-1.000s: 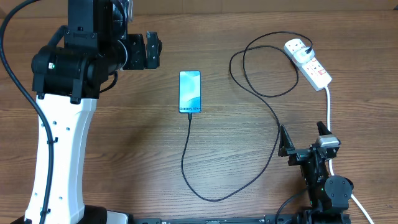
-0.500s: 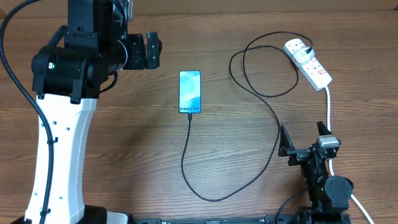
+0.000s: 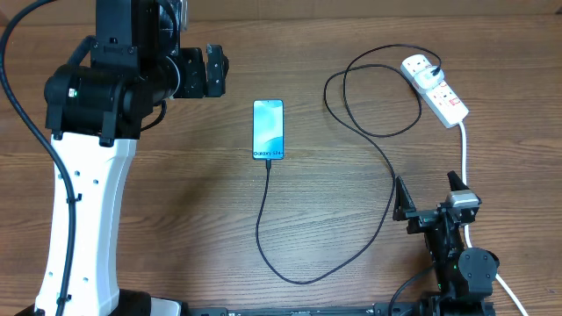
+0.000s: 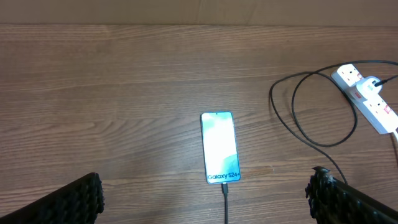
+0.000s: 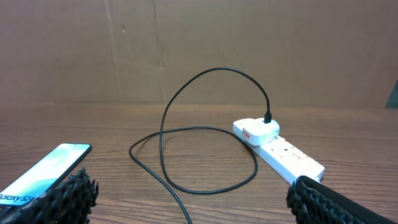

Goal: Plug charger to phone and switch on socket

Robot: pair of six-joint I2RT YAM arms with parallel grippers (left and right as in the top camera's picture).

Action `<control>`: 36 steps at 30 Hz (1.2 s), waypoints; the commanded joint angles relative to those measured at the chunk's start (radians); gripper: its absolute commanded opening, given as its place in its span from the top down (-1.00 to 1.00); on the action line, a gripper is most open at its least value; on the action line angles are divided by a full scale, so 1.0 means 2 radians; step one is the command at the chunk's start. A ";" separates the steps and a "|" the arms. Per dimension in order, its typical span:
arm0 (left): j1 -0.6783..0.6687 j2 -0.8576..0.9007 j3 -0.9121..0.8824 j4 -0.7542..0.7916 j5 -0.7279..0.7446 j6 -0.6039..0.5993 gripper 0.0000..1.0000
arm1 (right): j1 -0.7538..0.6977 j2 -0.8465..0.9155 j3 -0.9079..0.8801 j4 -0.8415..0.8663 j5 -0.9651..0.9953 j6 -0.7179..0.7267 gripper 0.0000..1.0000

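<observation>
Overhead, the left gripper (image 3: 214, 72) hangs with its jaws spread wide and nothing between them. The phone (image 3: 269, 129) lies flat just to its right, apart from the fingers, with its screen lit. In the left wrist view the phone sits ahead of the jaws, centred between them. The charger (image 5: 217, 70) meets the phone's near end, loops across the table (image 3: 193, 202) and rises to its white plug seated in the socket (image 3: 436, 89) at far right. The right gripper (image 3: 428, 189), jaws also wide and empty, sits well short of the socket, which lies ahead of its fingers.
</observation>
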 commanded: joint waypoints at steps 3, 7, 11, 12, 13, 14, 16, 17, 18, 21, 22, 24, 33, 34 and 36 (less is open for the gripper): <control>0.002 0.003 0.001 0.002 -0.007 -0.009 -1.00 | -0.001 -0.006 -0.005 0.003 0.005 -0.001 -1.00; 0.002 0.003 0.001 0.002 -0.007 -0.009 -0.99 | -0.001 -0.006 -0.005 0.003 0.005 -0.001 -1.00; 0.002 0.005 0.001 0.002 -0.007 -0.008 -1.00 | -0.001 -0.006 -0.005 0.003 0.005 -0.001 -1.00; 0.002 0.005 0.001 0.002 -0.007 -0.008 -1.00 | -0.001 -0.006 -0.005 0.003 0.005 -0.001 -1.00; 0.002 0.005 0.001 0.002 -0.007 -0.008 -0.99 | -0.001 -0.006 -0.005 0.003 0.005 -0.001 -1.00; 0.002 0.005 0.001 0.000 -0.008 -0.008 -0.99 | -0.001 -0.006 -0.005 0.003 0.005 -0.001 -1.00; 0.002 0.005 0.001 -0.015 -0.010 -0.006 -1.00 | -0.001 -0.006 -0.005 0.003 0.005 -0.001 -1.00; 0.002 0.005 0.001 -0.030 -0.011 -0.006 -0.99 | -0.001 -0.006 -0.005 0.003 0.005 -0.001 -1.00; 0.002 0.004 0.001 -0.037 -0.011 -0.006 -1.00 | -0.001 -0.006 -0.005 0.003 0.005 -0.001 -1.00; 0.002 0.000 0.001 -0.051 -0.001 -0.020 -1.00 | -0.001 -0.006 -0.005 0.003 0.005 -0.001 -1.00; 0.002 0.000 0.001 -0.058 0.000 -0.029 -1.00 | -0.001 -0.006 -0.005 0.003 0.005 -0.001 -1.00; 0.002 0.000 0.001 -0.071 0.001 -0.041 -0.99 | -0.001 -0.006 -0.005 0.003 0.005 -0.001 -1.00; 0.002 -0.004 -0.002 -0.101 0.001 -0.042 -1.00 | -0.001 -0.006 -0.005 0.003 0.005 -0.001 -1.00; 0.002 -0.006 -0.005 -0.102 0.001 -0.042 -0.99 | -0.001 -0.006 -0.005 0.003 0.005 -0.001 -1.00; 0.002 -0.011 -0.015 -0.101 0.000 -0.042 -0.99 | -0.001 -0.006 -0.005 0.003 0.005 -0.001 -1.00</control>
